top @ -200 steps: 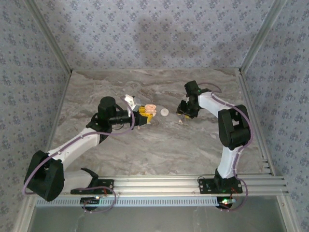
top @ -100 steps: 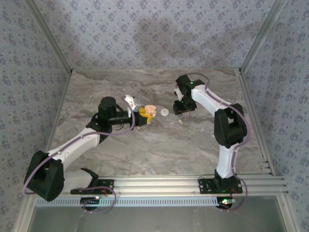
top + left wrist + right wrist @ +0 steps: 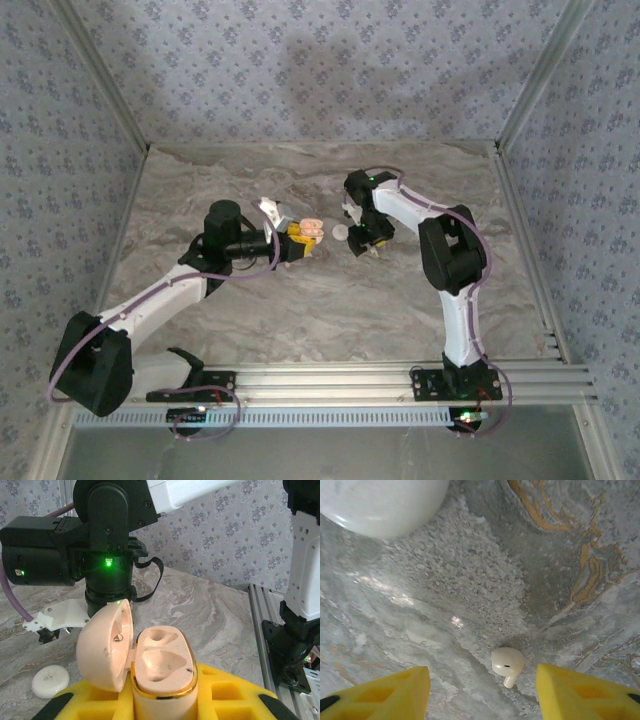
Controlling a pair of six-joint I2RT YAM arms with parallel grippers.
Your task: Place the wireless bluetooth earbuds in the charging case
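A grey-brown marbled tabletop [image 3: 330,310] is closed in on the left, right and far sides by walls [image 3: 320,70] papered pale grey-blue with a small flower print. Aluminium posts [image 3: 105,80] rise at the far corners, and a ribbed aluminium rail [image 3: 330,378] runs along the near edge.

Left arm [image 3: 150,300] extends, raised, toward the centre of the tabletop [image 3: 330,320], left gripper [image 3: 297,240] clamped on the charging case [image 3: 162,667]. Right arm [image 3: 455,260] arches leftward, right gripper [image 3: 358,243] pointing down, fingers [image 3: 395,690] spread apart.
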